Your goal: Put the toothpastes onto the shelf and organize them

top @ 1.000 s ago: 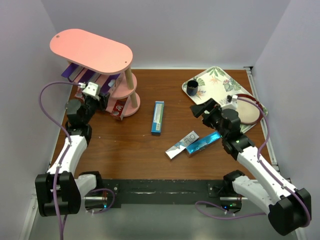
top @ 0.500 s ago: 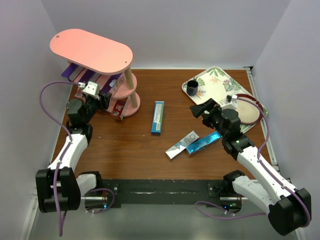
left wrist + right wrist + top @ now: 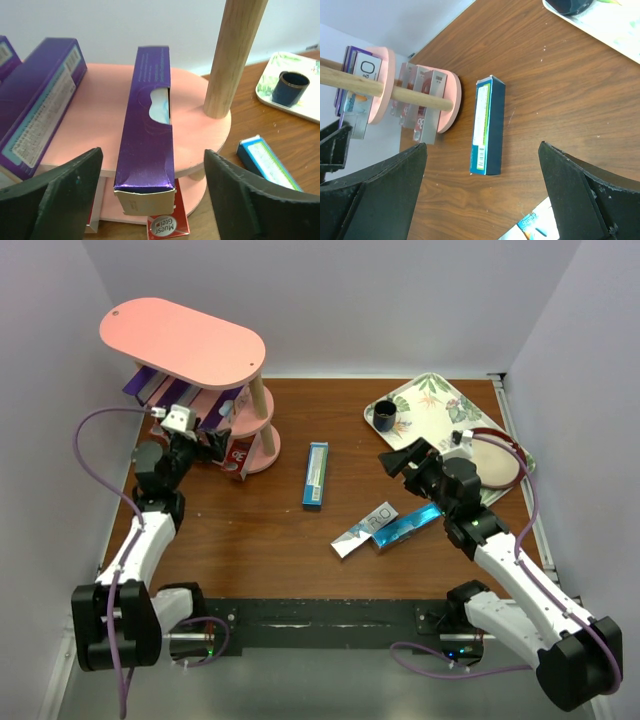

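Observation:
The pink shelf (image 3: 180, 340) stands at the far left. A glossy purple toothpaste carton (image 3: 150, 135) lies on its middle board (image 3: 100, 110), near end overhanging the edge. My left gripper (image 3: 152, 155) is open, one finger on each side of that carton, and touches neither side. Another purple carton (image 3: 40, 115) lies to its left, and a red one (image 3: 167, 225) sits on the tier below. On the table lie a blue carton (image 3: 316, 474), a silver-white one (image 3: 365, 528) and a teal one (image 3: 408, 527). My right gripper (image 3: 405, 460) hangs open and empty above the table.
A wooden post (image 3: 232, 55) rises just right of the released carton. At the far right, a leaf-patterned tray (image 3: 430, 400) holds a dark cup (image 3: 385, 418), and a round plate (image 3: 495, 462) lies beside my right arm. Walls close in on three sides.
My left gripper's jaws have spread apart and let go of the purple carton, which stays on the middle board. The right arm has not moved.

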Robot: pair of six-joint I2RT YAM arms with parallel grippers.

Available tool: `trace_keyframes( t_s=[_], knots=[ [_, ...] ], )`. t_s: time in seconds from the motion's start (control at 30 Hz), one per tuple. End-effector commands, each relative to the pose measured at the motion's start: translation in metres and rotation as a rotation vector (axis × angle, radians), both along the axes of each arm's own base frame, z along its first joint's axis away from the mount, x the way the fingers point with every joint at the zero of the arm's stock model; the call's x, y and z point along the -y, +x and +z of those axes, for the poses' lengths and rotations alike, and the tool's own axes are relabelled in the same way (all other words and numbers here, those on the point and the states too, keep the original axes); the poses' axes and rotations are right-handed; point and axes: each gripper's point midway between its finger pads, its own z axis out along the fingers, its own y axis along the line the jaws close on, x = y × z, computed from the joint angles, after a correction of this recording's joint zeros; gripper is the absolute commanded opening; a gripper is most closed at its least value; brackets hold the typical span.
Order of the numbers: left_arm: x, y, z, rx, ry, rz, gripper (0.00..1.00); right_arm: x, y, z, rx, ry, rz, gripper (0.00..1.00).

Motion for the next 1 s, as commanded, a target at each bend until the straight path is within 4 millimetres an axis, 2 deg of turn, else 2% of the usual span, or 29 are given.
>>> trace_keyframes(
  t_s=[0.0,0.03,0.07,0.1,0.17,0.2,0.27,0.3,0.37,0.4,0.47,0.5,0.53,0.6,0.77,0.97],
  knots=[
    [-0.008,-0.013,0.037,0.104,0.001,0.050,0.95,-0.001,-0.001,0.020,0.045,0.007,0.017,0.98],
    [-0.010,-0.015,0.037,0.095,0.001,0.060,0.98,-0.001,-0.001,0.024,0.059,0.006,0.017,0.98],
    [-0.013,-0.018,0.038,0.095,0.000,0.080,1.00,0.000,-0.002,0.021,0.043,-0.002,0.017,0.99],
    [-0.014,-0.022,0.048,0.114,0.000,0.091,1.00,0.001,-0.002,0.021,0.043,-0.004,0.016,0.99],
    [-0.019,-0.024,0.043,0.071,-0.010,0.127,1.00,0.002,-0.004,0.022,0.038,-0.013,0.015,0.98],
    [-0.019,-0.026,0.051,0.073,-0.015,0.140,1.00,0.002,-0.004,0.021,0.032,-0.018,0.015,0.98],
    [-0.030,-0.027,0.045,0.012,-0.058,0.221,1.00,0.003,-0.005,0.019,0.023,-0.033,0.016,0.99],
    [-0.033,-0.030,0.055,0.019,-0.078,0.249,1.00,0.003,-0.006,0.020,0.021,-0.037,0.019,0.99],
    [-0.037,-0.036,0.048,-0.036,-0.085,0.306,1.00,0.005,-0.008,0.016,0.005,-0.058,0.021,0.99],
    [-0.037,-0.041,0.059,-0.023,-0.088,0.318,1.00,0.006,-0.009,0.016,0.003,-0.065,0.023,0.99],
    [-0.040,-0.049,0.052,-0.070,-0.082,0.361,1.00,0.007,-0.011,0.012,-0.011,-0.085,0.026,0.99],
    [-0.030,-0.056,0.062,-0.057,-0.088,0.344,1.00,0.008,-0.011,0.011,-0.015,-0.092,0.026,0.99],
    [-0.027,-0.062,0.053,-0.096,-0.083,0.347,1.00,0.009,-0.012,0.009,-0.020,-0.107,0.029,0.99],
    [-0.017,-0.074,0.060,-0.090,-0.119,0.330,1.00,0.010,-0.015,0.006,-0.034,-0.126,0.033,0.99],
    [0.024,-0.101,0.046,-0.185,-0.233,0.175,1.00,0.015,-0.020,-0.005,-0.062,-0.174,0.039,0.99],
    [0.061,-0.125,0.025,-0.289,-0.356,0.017,0.96,0.024,-0.024,-0.015,-0.078,-0.230,0.028,0.99]
  ],
)
